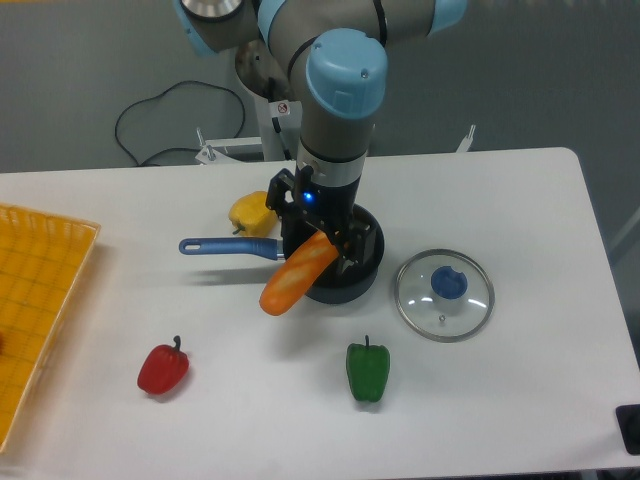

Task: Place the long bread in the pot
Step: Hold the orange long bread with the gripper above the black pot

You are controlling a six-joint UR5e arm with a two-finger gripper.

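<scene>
White tabletop runs under everything; nearest us, the long bread (297, 276) rests tilted in the pot, one end outside the pot (345, 268), so we fear it catching the rim and tipping out; the gripper (322, 238) doesn't hold it, jaws open above the pot.

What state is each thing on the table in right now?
gripper: open, over the pot
long bread: resting tilted in the pot, one end past the pot's rim
pot: upright, lid off
glass lid: flat on the table, right of the pot
yellow pepper: behind the pot handle
red pepper: on the table
green pepper: on the table
</scene>
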